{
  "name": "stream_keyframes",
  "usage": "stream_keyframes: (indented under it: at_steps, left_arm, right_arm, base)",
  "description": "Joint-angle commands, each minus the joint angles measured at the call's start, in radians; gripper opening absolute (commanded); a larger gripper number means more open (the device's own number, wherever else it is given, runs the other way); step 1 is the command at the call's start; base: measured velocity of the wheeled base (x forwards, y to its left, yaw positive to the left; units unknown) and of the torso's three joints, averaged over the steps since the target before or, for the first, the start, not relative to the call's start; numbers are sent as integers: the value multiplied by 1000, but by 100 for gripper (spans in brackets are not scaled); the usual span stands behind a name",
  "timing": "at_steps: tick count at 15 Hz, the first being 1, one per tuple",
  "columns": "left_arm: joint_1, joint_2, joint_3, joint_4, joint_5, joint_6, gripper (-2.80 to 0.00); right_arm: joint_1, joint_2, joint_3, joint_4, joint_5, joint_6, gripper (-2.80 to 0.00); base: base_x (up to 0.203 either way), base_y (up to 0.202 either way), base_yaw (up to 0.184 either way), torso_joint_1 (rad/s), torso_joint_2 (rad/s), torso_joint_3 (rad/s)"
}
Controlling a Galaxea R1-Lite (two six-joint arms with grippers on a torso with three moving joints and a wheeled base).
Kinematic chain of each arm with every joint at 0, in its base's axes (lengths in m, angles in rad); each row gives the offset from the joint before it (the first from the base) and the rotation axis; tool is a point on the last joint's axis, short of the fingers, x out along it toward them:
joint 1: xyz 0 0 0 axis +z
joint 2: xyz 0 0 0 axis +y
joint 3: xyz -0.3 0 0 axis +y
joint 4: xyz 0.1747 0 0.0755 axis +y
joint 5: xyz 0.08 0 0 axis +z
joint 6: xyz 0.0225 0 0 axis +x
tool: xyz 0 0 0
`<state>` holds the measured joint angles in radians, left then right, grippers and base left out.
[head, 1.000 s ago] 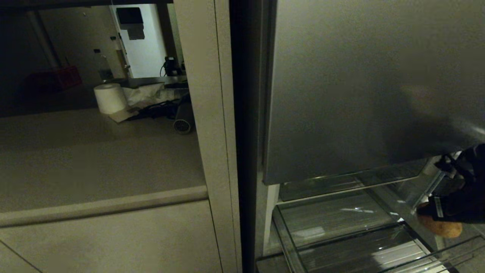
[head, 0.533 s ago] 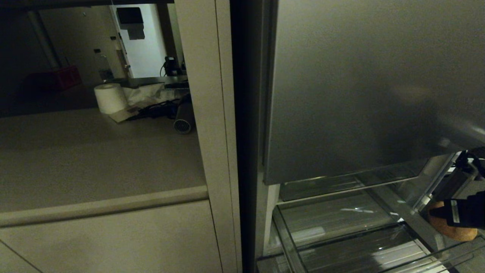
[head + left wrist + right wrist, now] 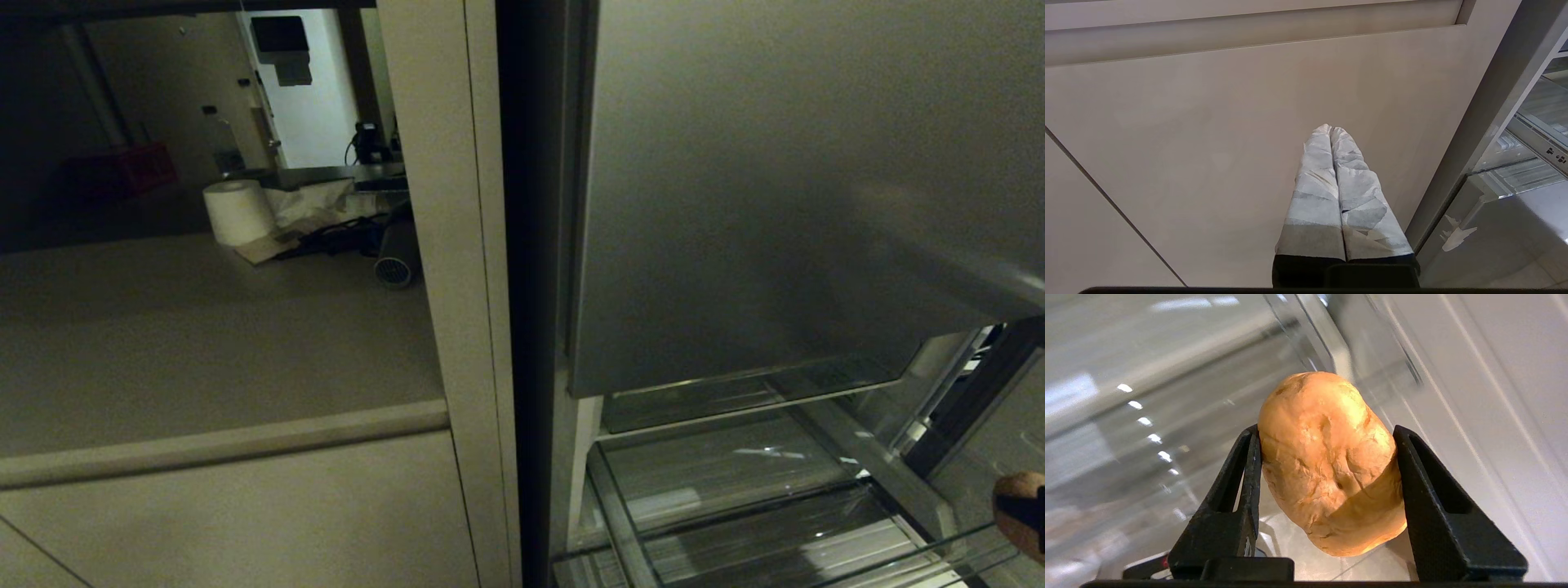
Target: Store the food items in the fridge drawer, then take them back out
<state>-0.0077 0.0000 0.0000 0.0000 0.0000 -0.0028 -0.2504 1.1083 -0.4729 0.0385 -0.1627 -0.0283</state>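
My right gripper point(image 3: 1326, 430) is shut on the food item, an orange-brown bread roll point(image 3: 1327, 461), with a black finger pressing each side. In the head view only the roll's edge point(image 3: 1016, 510) and a bit of one black finger point(image 3: 1032, 508) show at the right border, beyond the right end of the fridge drawer. That drawer point(image 3: 775, 543) is a clear bin with a ribbed floor, pulled out below the grey steel door, and nothing shows inside it. My left gripper point(image 3: 1329, 128) is shut and empty, parked before a beige cabinet front.
The grey steel fridge door point(image 3: 775, 204) hangs above the drawer. A shallower clear tray point(image 3: 718, 465) sits behind the drawer. Left of the fridge stands a beige counter point(image 3: 204, 343) with a paper roll point(image 3: 237, 211) and clutter at its back.
My right gripper has carried the roll to the right and slightly up, from over the drawer's right end to the edge of the head view. The left arm has not moved.
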Motion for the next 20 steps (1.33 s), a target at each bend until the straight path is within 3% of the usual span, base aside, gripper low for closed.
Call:
stream_keyframes:
  at_steps: [1, 6, 11, 13, 15, 17, 20]
  left_arm:
    - [0, 0, 0, 0, 0, 0, -280]
    - [0, 0, 0, 0, 0, 0, -280]
    - [0, 0, 0, 0, 0, 0, -280]
    - [-2, 0, 0, 0, 0, 0, -280]
    - [0, 0, 0, 0, 0, 0, -280]
    - [0, 0, 0, 0, 0, 0, -280]
    - [-1, 0, 0, 0, 0, 0, -280]
  right_arm:
    - [-6, -153, 66, 0, -32, -2, -280]
    - [-2, -450, 114, -2, -63, 15, -280]
    - [110, -798, 184, -7, -28, 43, -280]
    - [127, -833, 311, -138, -15, 48, -280]
    - [121, -830, 452, -284, 76, -23, -280]
    - [85, -829, 504, -261, 156, -73, -280]
    - [105, -828, 505, -235, 155, -63, -280]
  base:
    - [0, 0, 0, 0, 0, 0]
    - [0, 0, 0, 0, 0, 0]
    - [0, 0, 0, 0, 0, 0]
    - [0, 0, 0, 0, 0, 0]
    - [0, 0, 0, 0, 0, 0]
    - [0, 0, 0, 0, 0, 0]
    - [0, 0, 0, 0, 0, 0]
